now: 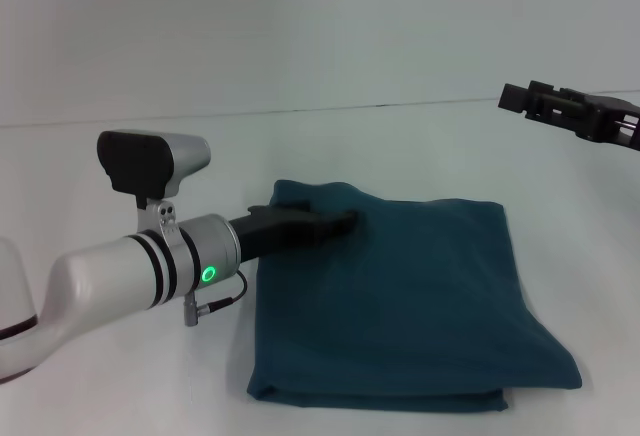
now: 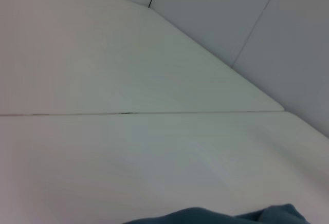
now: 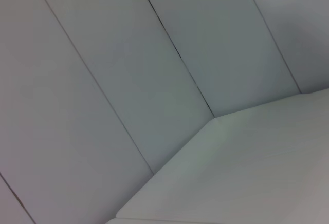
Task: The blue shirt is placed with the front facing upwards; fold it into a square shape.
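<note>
The blue shirt [image 1: 400,296] lies folded into a rough square on the white worktop [image 1: 120,156]. The left end effector [image 1: 335,224] rests on the shirt's far left corner; its grip cannot be told. The right end effector [image 1: 520,98] hovers well apart at far right, whether its gripper is open or closed also unclear.

A white table [image 1: 420,146] is seen spreading across the whole head view, with a thin dark seam running across it toward the far side. 1 item is laid directly on it: the blue shirt [image 1: 410,296], folded into a roughly square bundle near the front edge, layered edges showing along its near side. A sliver of it is caught in the left wrist view.
</note>
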### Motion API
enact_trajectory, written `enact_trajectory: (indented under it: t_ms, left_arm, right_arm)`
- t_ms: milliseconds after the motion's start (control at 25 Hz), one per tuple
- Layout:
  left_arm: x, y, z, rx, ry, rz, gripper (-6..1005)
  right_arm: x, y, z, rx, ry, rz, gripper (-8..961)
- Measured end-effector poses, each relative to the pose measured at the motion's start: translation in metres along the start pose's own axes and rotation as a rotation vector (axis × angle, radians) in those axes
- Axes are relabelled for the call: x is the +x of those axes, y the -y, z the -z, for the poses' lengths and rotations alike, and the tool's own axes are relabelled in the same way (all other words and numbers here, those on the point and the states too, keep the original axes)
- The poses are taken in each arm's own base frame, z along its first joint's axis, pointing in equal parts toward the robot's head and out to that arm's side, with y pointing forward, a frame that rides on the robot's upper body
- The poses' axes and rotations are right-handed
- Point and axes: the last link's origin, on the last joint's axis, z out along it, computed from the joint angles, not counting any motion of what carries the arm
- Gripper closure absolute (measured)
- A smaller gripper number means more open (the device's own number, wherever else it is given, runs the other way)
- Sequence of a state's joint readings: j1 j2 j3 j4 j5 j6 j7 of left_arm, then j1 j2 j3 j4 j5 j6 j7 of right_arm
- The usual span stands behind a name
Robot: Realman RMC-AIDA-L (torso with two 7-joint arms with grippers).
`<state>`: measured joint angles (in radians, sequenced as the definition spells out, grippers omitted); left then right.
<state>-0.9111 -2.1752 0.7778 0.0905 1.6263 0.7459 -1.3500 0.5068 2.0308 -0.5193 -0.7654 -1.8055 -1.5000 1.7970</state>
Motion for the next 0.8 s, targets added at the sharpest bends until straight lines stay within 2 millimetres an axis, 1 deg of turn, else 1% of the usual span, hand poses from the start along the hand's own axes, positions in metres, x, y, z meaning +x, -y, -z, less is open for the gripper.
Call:
enact_trajectory:
  t_ms: [320, 440, 640, 800]
  left_arm:
    - [-0.01, -0.003, -0.001, -0.01, 0.069, -0.078, 186]
    - [-0.009, -0.003, 0.0, -0.022, 0.055, -0.069, 186]
    - [0.004, -0.006, 0.011, -0.101, -0.043, -0.046, 186]
    - [0.011, 0.0, 0.022, -0.111, -0.122, -0.004, 187]
  right_arm:
    - [-0.001, -0.001, -0.003, -0.008, -0.005, -0.003, 56]
    - [-0.001, -0.001, -0.003, -0.008, -0.006, -0.002, 56]
    - [-0.001, -0.001, -0.003, -0.006, -0.014, -0.001, 60]
    - [0.008, 0.001, -0.008, 0.006, -0.097, 0.014, 65]
